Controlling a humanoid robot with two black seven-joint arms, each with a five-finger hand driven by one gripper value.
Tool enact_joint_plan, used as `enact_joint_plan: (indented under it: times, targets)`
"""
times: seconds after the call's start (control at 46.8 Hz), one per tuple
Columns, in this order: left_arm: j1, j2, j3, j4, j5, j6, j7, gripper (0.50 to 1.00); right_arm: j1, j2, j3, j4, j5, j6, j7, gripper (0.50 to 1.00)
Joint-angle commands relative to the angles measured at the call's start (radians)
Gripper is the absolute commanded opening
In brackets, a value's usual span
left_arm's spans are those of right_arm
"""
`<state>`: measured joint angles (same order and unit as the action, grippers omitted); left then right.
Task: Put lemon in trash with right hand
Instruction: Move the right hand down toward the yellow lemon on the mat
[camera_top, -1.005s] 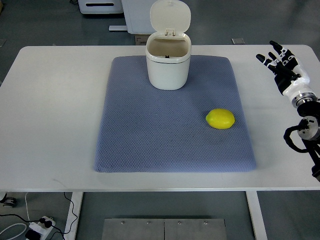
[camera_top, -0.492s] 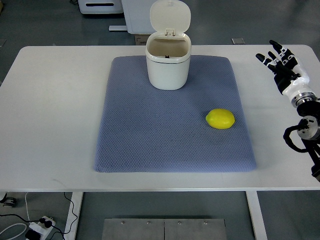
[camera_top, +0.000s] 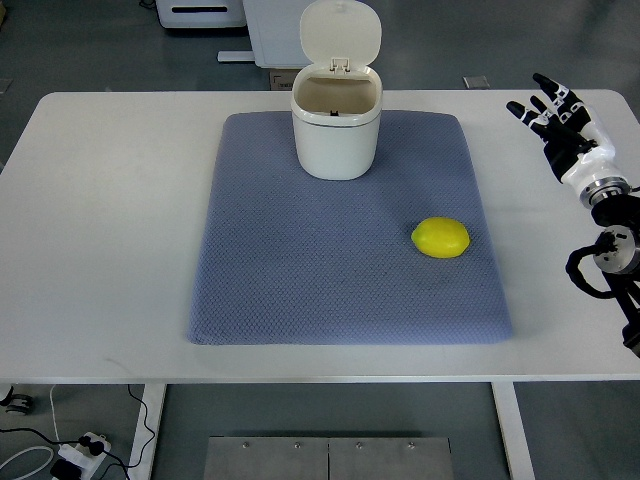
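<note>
One oval yellow lemon (camera_top: 440, 238) lies on your blue-grey quilted mat (camera_top: 300, 270) near the open-lidded white plastic trash bin (camera_top: 336, 125), while your right robot hand (camera_top: 562, 122) hovers with fingers spread and empty above the white counter (camera_top: 110, 220).

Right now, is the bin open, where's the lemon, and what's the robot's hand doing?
trash bin: upright on the mat, lid flipped open.
lemon: lying on the mat, nothing touching it.
blue mat: flat on the table.
right hand: fingers spread, holding nothing, over the table's right edge.
</note>
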<state>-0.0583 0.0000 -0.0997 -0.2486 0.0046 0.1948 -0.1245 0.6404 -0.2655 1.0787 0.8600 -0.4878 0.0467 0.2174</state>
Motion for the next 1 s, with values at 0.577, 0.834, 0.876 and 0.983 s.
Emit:
enact_joint_plan:
  times: [0.577, 0.834, 0.876, 0.983]
  targets:
    - [0.000, 0.000, 0.000, 0.000, 0.000, 0.000, 0.000, 1.000, 0.001, -0.004, -0.129, 0.004, 0.057, 0.010, 0.086, 1.000]
    - [0.000, 0.000, 0.000, 0.000, 0.000, 0.000, 0.000, 1.000, -0.001, -0.058, -0.256, 0.025, 0.055, 0.010, 0.115, 1.000]
    - [0.000, 0.000, 0.000, 0.000, 0.000, 0.000, 0.000, 1.000, -0.001, -0.076, -0.279, 0.031, 0.055, 0.010, 0.123, 1.000]
    - [0.000, 0.000, 0.000, 0.000, 0.000, 0.000, 0.000, 1.000, -0.004, -0.121, -0.339, 0.047, 0.055, 0.012, 0.168, 0.998]
